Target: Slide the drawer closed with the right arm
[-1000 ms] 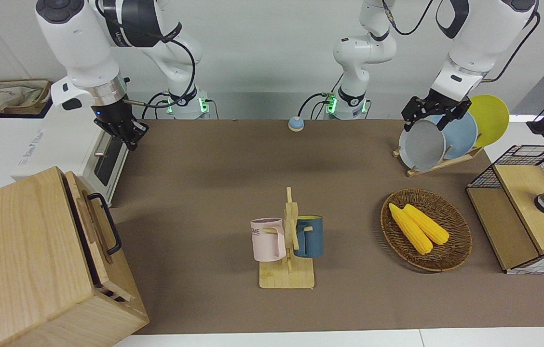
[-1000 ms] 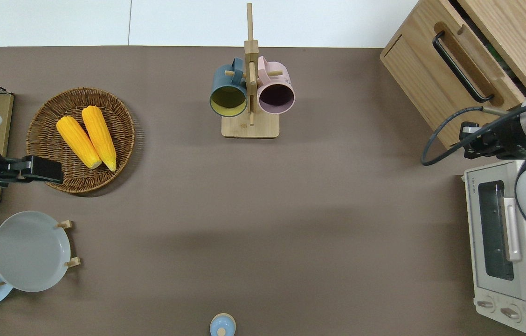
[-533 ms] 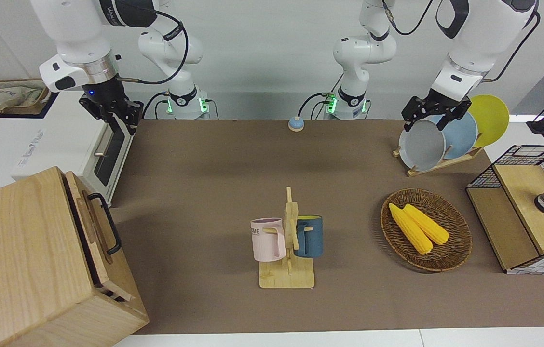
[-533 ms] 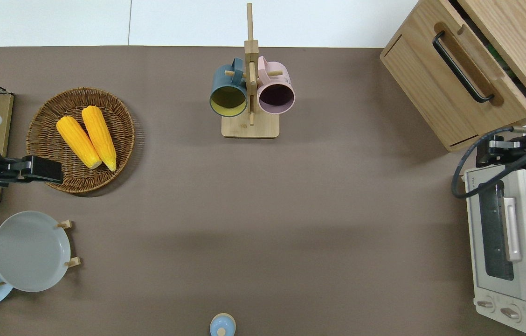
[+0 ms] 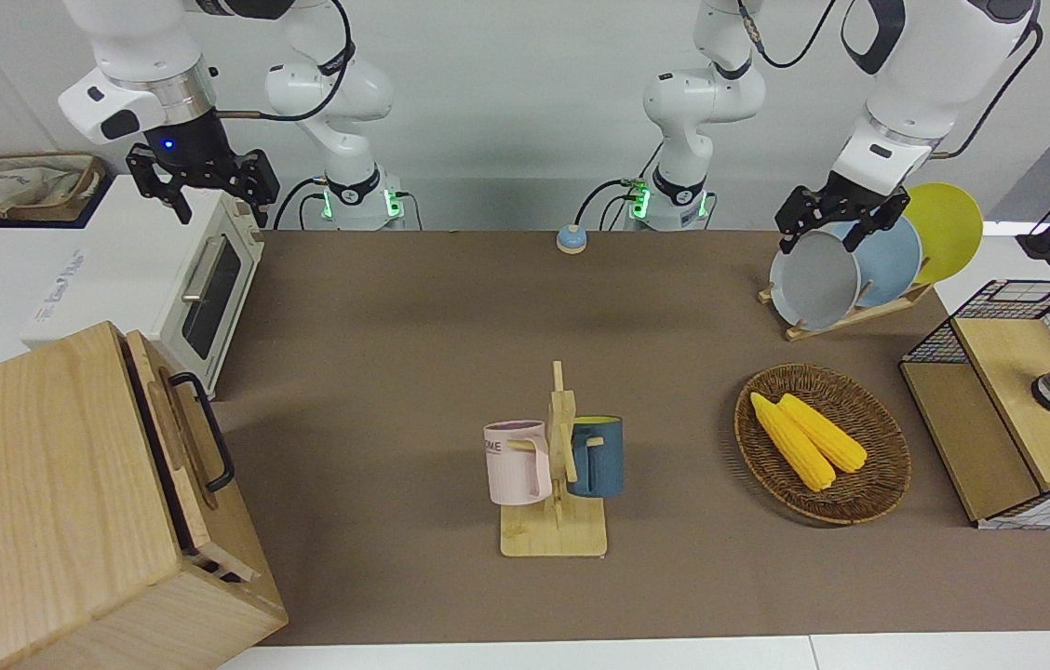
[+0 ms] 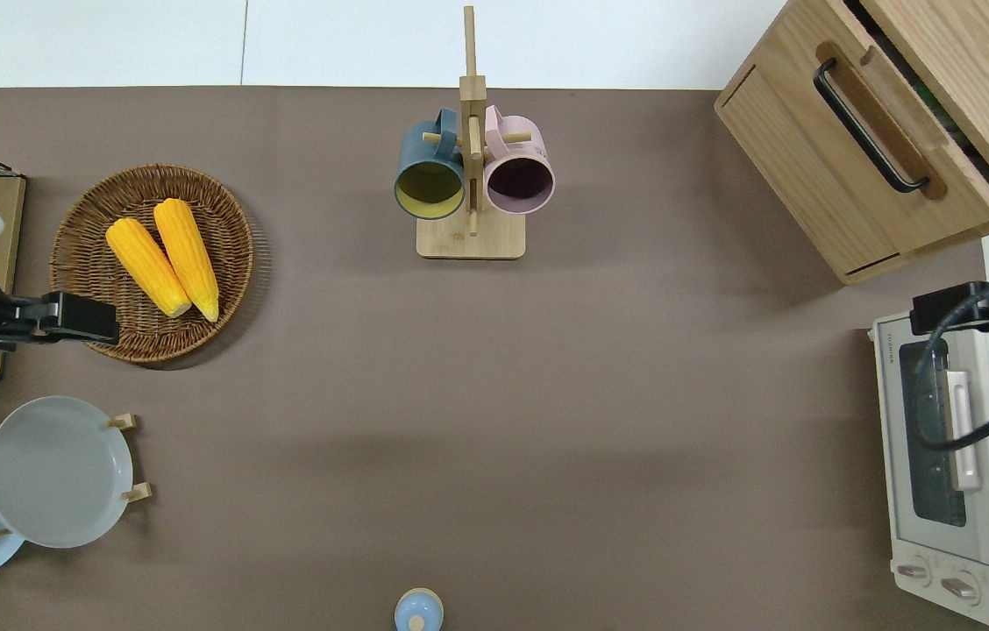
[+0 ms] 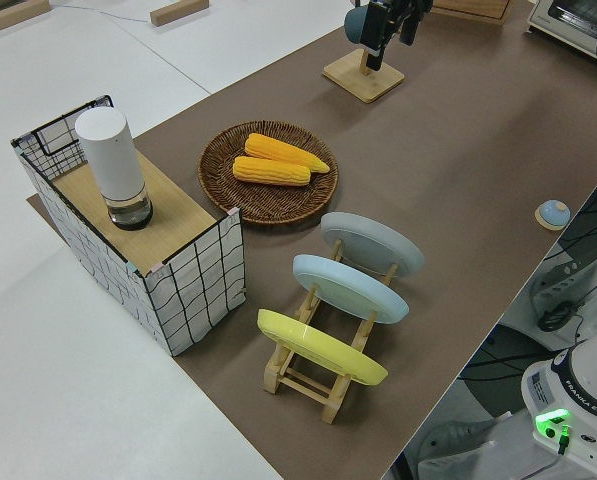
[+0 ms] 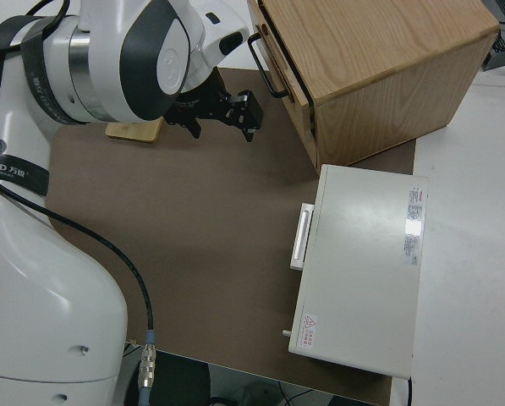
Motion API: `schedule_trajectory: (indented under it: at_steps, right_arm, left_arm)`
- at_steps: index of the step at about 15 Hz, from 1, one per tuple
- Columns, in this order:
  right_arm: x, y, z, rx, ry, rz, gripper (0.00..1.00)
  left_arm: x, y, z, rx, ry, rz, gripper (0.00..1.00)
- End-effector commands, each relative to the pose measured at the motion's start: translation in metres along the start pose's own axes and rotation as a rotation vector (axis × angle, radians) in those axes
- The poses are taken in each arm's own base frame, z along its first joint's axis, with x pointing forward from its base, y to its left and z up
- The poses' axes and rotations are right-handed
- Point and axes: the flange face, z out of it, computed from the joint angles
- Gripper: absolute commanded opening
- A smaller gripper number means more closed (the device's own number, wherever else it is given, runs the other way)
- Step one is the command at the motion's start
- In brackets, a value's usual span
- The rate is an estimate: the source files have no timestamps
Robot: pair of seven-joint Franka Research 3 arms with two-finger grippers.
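Note:
The light-wood drawer [image 5: 173, 437] with its black loop handle [image 5: 211, 434] is in the big cabinet [image 5: 41, 502] at the right arm's end of the table. Its front stands out a little from the cabinet, with a dark gap showing; it also shows in the overhead view [image 6: 876, 166]. My right gripper [image 5: 205, 189], with the blue light, is open and empty, up over the end of the white toaster oven [image 6: 959, 491] nearest the cabinet. It also shows in the right side view [image 8: 222, 118], apart from the handle. The left arm is parked, its gripper [image 5: 825, 228] open.
A wooden mug rack [image 5: 555, 521] with a pink and a blue mug stands mid-table. A wicker basket [image 5: 869, 493] with two corn cobs, a plate rack [image 5: 846, 274] and a wire-grid box [image 5: 1014, 409] are at the left arm's end. A small blue button [image 5: 571, 239] lies near the robots.
My right gripper has drawn away from the cabinet toward the robots, risen and turned, ending over the toaster oven. The drawer and the left arm have not moved.

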Motion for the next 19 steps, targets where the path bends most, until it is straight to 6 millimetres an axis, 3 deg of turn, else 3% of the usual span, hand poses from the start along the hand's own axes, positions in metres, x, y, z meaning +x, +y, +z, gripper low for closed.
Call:
schedule_trajectory:
  at_steps: [1, 6, 19]
  right_arm:
    - [-0.008, -0.003, 0.002, 0.009, -0.021, -0.057, 0.987]
    - [-0.009, -0.023, 0.000, -0.001, -0.020, -0.094, 0.987]
    - [-0.007, -0.021, 0.001, 0.010, -0.017, -0.088, 0.987]
  left_arm:
    - [-0.004, -0.001, -0.002, 0.012, -0.007, 0.006, 1.00]
    - [-0.004, -0.001, -0.002, 0.012, -0.006, 0.006, 1.00]
    - [-0.004, -0.001, -0.002, 0.012, -0.006, 0.006, 1.00]
